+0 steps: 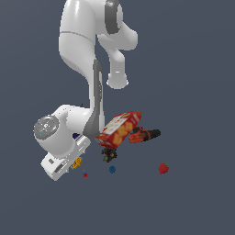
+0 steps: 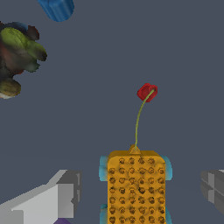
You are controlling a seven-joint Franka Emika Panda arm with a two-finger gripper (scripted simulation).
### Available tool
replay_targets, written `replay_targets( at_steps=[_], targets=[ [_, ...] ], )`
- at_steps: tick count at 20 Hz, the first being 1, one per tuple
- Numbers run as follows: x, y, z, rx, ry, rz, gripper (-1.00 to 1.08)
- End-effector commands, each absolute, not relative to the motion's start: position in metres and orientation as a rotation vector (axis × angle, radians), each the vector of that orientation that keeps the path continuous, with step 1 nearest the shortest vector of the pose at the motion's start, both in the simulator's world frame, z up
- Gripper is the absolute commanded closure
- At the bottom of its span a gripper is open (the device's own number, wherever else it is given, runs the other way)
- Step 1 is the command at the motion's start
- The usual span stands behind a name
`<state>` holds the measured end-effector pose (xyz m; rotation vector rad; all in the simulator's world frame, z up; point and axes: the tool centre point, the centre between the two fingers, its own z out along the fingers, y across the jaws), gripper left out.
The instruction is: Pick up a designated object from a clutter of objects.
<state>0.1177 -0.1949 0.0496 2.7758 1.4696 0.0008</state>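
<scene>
1. Gripper (image 2: 138, 192) stands wide open and holds nothing; in the wrist view one grey finger (image 2: 52, 197) shows to one side of the block and the other finger (image 2: 213, 186) to the opposite side, both apart from it.
2. Between those fingers lies the designated object (image 2: 136, 188), flat on the floor, a bumpy yellow-orange block with light-blue edges.
3. Its long axis runs crosswise to the line joining the fingers, so they would likely close across its narrow width.
4. From the block's far end a thin cord (image 2: 139, 120) leads to a tiny red piece (image 2: 147, 92).
5. Beyond that piece, well apart from the block, sit the dark multicoloured cluster (image 2: 17, 57) and the blue ball (image 2: 57, 8).
6. In the exterior view the block lies just beside the arm's hand, on the exterior view's left of the red-yellow box (image 1: 118, 129).
</scene>
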Motion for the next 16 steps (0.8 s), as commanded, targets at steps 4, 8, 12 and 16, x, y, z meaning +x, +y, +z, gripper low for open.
replay_targets(
  at_steps=[4,8,12,16],
  targets=[
    [0.117,-0.195,0.022,2.775,1.473,0.0,-0.92],
    [0.117,-0.195,0.015,2.775,1.473,0.0,-0.92],
    [0.118,-0.195,0.015,2.775,1.473,0.0,1.08],
    [0.118,-0.195,0.015,2.775,1.473,0.0,1.08]
  ],
)
